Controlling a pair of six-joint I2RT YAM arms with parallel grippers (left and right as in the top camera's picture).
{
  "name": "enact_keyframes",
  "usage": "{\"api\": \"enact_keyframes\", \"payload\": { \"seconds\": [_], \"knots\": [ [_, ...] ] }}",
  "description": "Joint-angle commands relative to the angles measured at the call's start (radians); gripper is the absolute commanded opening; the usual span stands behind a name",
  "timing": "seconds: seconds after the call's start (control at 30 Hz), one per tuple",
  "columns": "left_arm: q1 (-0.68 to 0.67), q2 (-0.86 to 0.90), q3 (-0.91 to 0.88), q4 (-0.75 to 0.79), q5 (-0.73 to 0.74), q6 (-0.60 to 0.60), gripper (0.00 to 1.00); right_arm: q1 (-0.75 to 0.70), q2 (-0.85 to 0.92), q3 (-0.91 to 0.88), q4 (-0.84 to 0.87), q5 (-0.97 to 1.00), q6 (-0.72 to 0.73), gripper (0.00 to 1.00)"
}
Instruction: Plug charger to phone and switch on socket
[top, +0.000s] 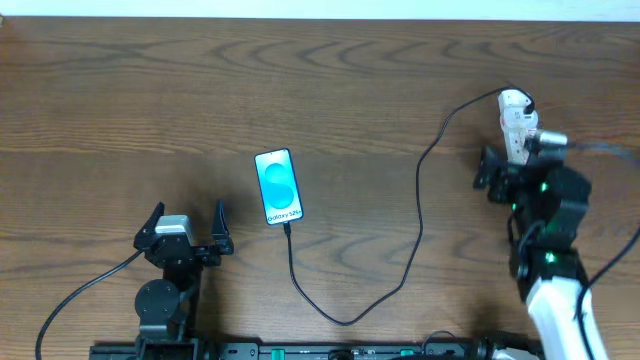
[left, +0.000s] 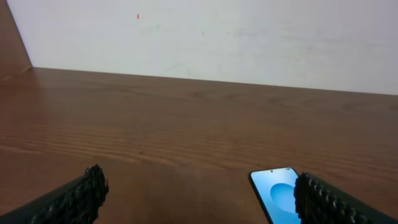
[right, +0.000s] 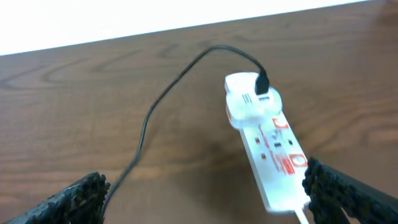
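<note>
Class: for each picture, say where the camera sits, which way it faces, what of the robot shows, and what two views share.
Overhead: above the table, looking straight down on phone, charger, socket, left arm and right arm.
Left wrist: on the left arm, facing across the table to a wall; open left gripper and the phone's top show.
Right wrist: on the right arm, tilted down at the socket; open right gripper at lower corners.
Shared: phone, overhead and left wrist; socket, overhead and right wrist.
</note>
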Motion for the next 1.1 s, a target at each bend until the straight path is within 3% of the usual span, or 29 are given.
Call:
{"api": "enact_keyframes", "payload": {
  "seconds": [0.0, 0.57, 0.83, 1.07],
  "knots": [
    [0.005, -0.006, -0.016, -0.043, -0.016, -0.009, 0.98, 0.002, -0.09, -0.072, 0.005, 0.034, -0.008, 0.99],
    [0.005, -0.006, -0.016, -0.043, -0.016, -0.009, 0.98, 0.002, -0.547, -0.452, 0.005, 0.101, -0.008, 0.99],
    [0.005, -0.006, -0.016, -0.043, -0.016, -0.009, 0.98, 0.003, -0.687, -0.455, -0.194, 0.113, -0.009, 0.99],
    [0.005, -0.006, -0.016, -0.043, -0.016, -0.009, 0.98, 0.003, -0.69, -0.455, -0.191, 0.116, -0.051, 0.99]
  ]
}}
